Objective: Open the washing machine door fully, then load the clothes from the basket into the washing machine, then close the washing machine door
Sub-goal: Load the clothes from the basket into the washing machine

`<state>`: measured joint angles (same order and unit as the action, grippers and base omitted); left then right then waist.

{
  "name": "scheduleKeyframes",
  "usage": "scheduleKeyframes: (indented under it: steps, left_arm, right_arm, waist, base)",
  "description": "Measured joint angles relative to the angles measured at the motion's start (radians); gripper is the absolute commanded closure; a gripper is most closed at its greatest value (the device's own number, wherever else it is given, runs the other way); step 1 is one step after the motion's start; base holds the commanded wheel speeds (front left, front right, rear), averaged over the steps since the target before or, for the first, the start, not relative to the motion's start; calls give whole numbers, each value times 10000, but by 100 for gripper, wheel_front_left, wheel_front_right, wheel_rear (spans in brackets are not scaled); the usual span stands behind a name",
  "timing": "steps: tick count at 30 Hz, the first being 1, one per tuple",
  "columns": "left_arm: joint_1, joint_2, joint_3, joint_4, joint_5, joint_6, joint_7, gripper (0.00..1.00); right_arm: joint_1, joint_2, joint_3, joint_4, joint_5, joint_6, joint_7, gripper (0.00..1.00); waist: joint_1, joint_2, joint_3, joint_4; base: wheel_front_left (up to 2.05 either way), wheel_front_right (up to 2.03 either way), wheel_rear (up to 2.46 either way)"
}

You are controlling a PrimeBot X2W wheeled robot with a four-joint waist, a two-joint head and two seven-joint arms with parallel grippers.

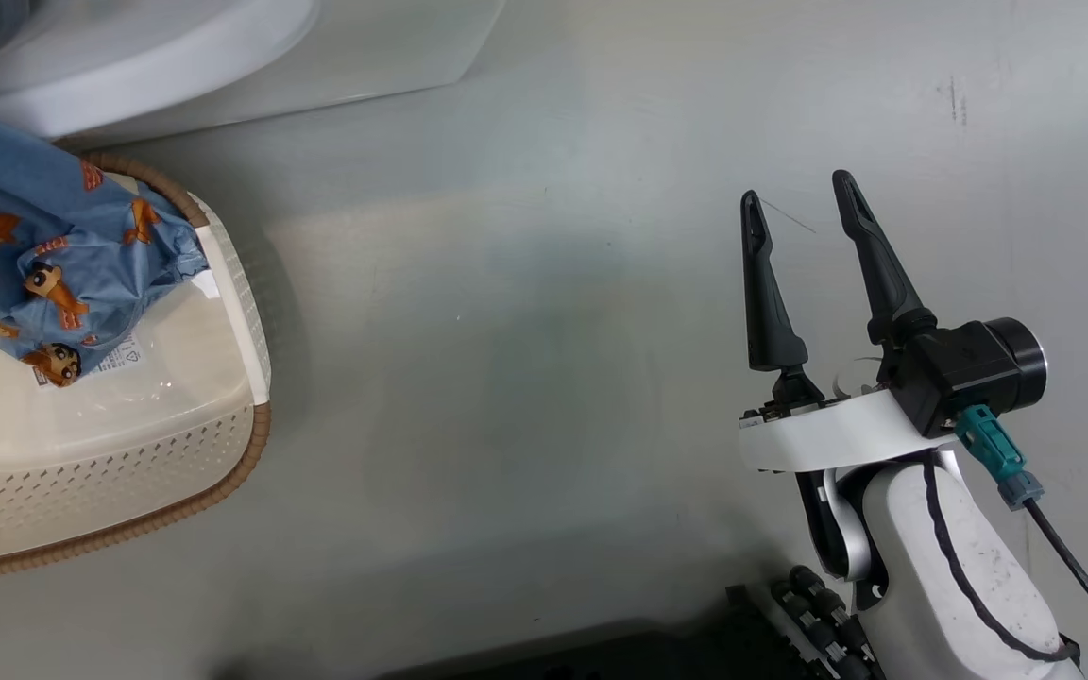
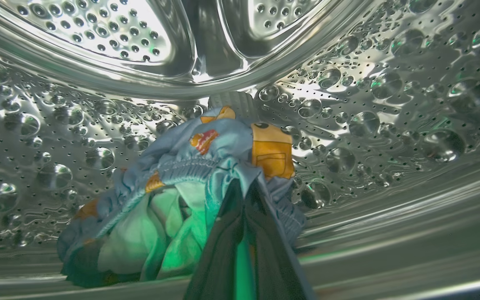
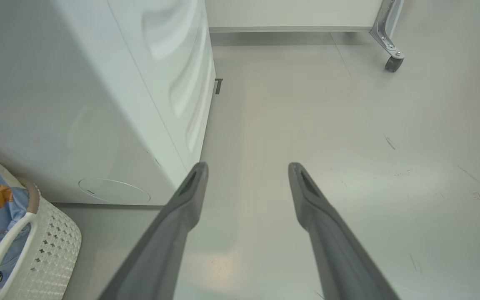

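Note:
My left gripper [image 2: 245,187] is inside the washing machine's steel perforated drum [image 2: 390,104], shut on a light blue garment of the clothes [image 2: 190,166] that rests low in the drum. Another blue garment with orange figures [image 1: 43,236] hangs over the far left of the cream basket [image 1: 251,444], which stands on the floor below the white washing machine [image 1: 176,57]. My right gripper [image 1: 799,203] is open and holds nothing, over bare floor well to the right of the basket. The washing machine door is out of view.
In the right wrist view the washing machine's white side [image 3: 77,104] stands at left, with the basket [image 3: 48,246] by its lower corner. A caster wheel [image 3: 392,62] of a white unit sits far ahead on the grey floor [image 3: 348,125]. My dark base [image 1: 601,652] lies at the bottom edge.

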<state>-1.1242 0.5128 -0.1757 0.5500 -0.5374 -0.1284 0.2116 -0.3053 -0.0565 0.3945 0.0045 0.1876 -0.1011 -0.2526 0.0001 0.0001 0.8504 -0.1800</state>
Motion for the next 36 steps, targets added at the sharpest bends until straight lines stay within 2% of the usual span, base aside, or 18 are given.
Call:
scheduleKeyframes:
  steps: [6,9,14,20,25,26,27,28,36]
  left_arm:
    - [-511,-27,-238,194,69,0,-31,100]
    - [-732,31,-284,199,272,0,-510,100]
    - [-1391,217,-418,-259,920,-2,-1948,100]
    - [-1885,309,-698,-529,1206,-2,-3356,100]
    - [-1861,228,-1049,-92,1149,-2,-3641,100]
    - [-1857,201,-1068,29,1143,-2,-3680,79]
    - [-1856,155,-1070,230,1085,-2,-3674,13]
    - [-1825,104,-1093,382,1014,-2,-3697,0]
    - [-1750,-4,-901,1346,748,-2,-3747,0]
  right_arm:
    - [-147,-4,71,4,61,-77,0,0]
    - [-228,-4,136,15,111,-144,0,0]
    - [-287,-2,297,15,136,-146,0,0]
    - [-366,-4,339,15,230,-157,0,0]
    - [-402,-6,343,33,238,-161,0,0]
    - [-414,-6,343,38,242,-161,0,0]
    - [-427,-4,341,50,257,-163,0,0]
    - [-442,-6,328,77,268,-165,0,0]
    - [-564,-17,238,134,311,-173,0,0]
  waist:
    - [0,0,347,43]
    - [0,0,439,69]
    - [0,0,525,63]
    - [0,0,618,-7]
    - [0,0,639,-51]
    - [0,0,636,-53]
    - [-1,0,629,-54]
    - [0,0,615,-50]
    - [0,0,494,45]
  base:
    - [0,0,0]
    - [0,0,0]
    - [0,0,0]
    - [0,0,0]
    - [0,0,0]
    - [0,0,0]
    - [0,0,0]
    - [0,0,0]
    - [0,0,0]
